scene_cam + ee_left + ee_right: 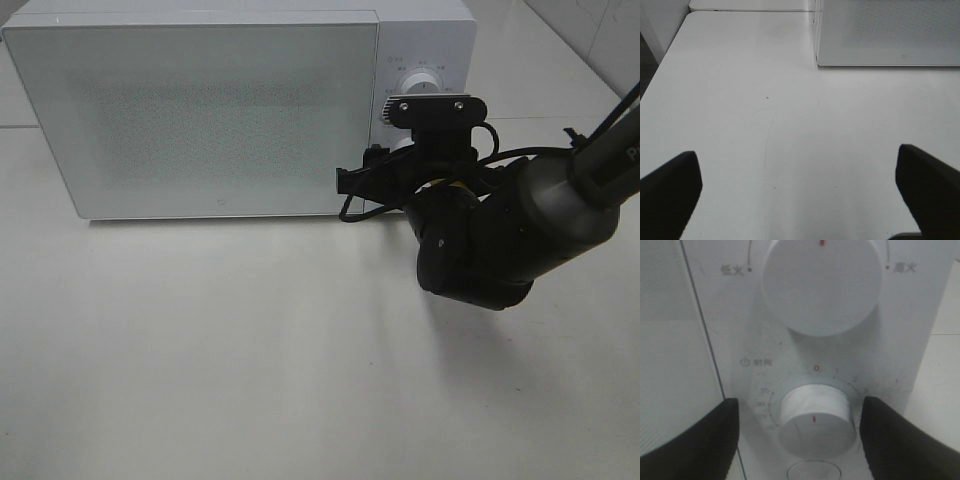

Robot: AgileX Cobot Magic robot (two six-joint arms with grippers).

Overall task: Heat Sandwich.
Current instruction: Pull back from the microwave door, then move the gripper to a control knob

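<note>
The sandwich is out of view. A white microwave (pixel 200 110) stands at the back of the table with its door closed. My right gripper (pixel 800 401) is up against its control panel, open, with one finger on each side of the lower timer knob (pixel 815 422), whose red mark points up. The upper power knob (pixel 822 285) sits just above it. In the high view the right gripper (pixel 405 150) is largely hidden behind its own wrist. My left gripper (pixel 797 155) hovers open over bare table with nothing between its fingers.
A round button (pixel 812 472) lies below the timer knob. The microwave's front lower corner (pixel 820 62) shows in the left wrist view. The white table (pixel 200 350) spreads in front of the microwave; its left edge (pixel 660 65) is visible.
</note>
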